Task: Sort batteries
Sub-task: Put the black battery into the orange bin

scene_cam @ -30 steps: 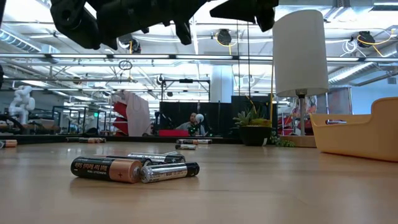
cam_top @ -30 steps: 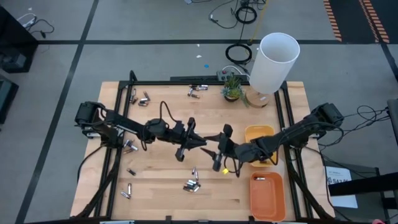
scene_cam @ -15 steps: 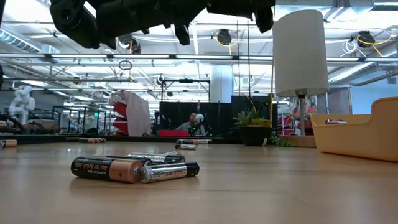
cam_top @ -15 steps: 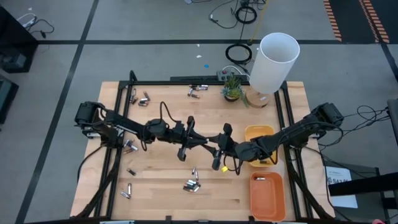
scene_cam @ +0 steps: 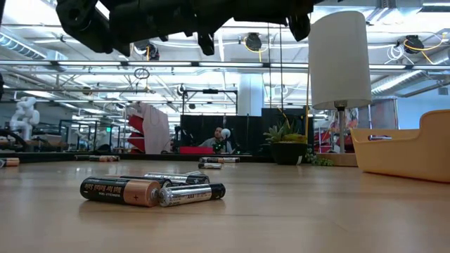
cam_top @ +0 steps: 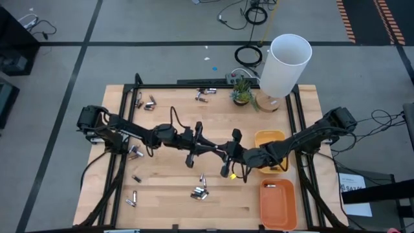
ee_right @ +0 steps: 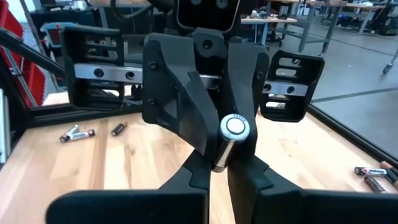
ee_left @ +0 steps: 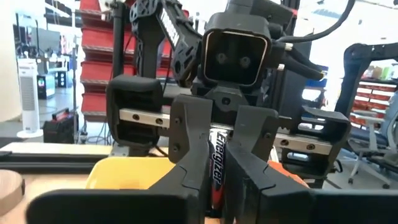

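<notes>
Both grippers meet above the table's middle: left gripper (cam_top: 217, 149) and right gripper (cam_top: 228, 153) each clamp one battery (ee_left: 216, 172), fingers closed on opposite ends. Light, rigid and slick; it likely needs a mid-body squeeze. Others lie scattered (cam_top: 199, 192).

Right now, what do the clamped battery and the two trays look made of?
The battery, held above mid-table by left gripper and right gripper: glossy dark printed wrap, shiny metal end cap. The yellow tray and orange tray: probably plastic, smooth uniform colour.

battery (ee_left: 214, 171) between both grippers, mid-table (cam_top: 168, 188)
</notes>
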Available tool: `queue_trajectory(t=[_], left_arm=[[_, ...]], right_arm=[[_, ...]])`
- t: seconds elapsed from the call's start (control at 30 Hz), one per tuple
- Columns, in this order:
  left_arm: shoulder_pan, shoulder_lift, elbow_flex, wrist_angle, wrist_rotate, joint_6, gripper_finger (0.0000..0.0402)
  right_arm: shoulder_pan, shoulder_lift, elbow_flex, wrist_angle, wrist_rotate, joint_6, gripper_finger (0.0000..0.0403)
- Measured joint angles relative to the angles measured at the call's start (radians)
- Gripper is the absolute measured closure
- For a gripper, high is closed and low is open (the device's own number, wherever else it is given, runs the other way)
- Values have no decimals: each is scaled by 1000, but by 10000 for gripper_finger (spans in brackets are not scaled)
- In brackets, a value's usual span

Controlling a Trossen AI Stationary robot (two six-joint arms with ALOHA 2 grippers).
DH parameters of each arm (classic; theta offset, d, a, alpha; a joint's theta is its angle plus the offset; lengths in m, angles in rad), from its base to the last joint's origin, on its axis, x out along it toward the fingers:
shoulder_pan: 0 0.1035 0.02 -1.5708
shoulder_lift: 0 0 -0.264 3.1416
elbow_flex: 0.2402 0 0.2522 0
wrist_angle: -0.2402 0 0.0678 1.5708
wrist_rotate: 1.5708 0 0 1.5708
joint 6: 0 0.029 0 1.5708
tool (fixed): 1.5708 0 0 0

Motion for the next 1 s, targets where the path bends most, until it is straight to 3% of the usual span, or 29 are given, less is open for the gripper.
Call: queue_trajectory(t=[0.4, 0.57, 0.77, 1.0], left_arm=[[28, -49, -3, -79, 37, 21, 214], [59, -189, -4, -365, 45, 17, 204], [39, -352, -4, -733, -18, 71, 203], [-46, -382, -4, -807, -221, 179, 203]], right_arm=[[4, -35, 2, -113, 3, 45, 391], [38, -117, 2, -256, -1, 88, 391], [101, -240, 2, -526, -67, 342, 391], [153, -232, 2, -604, -275, 651, 391]])
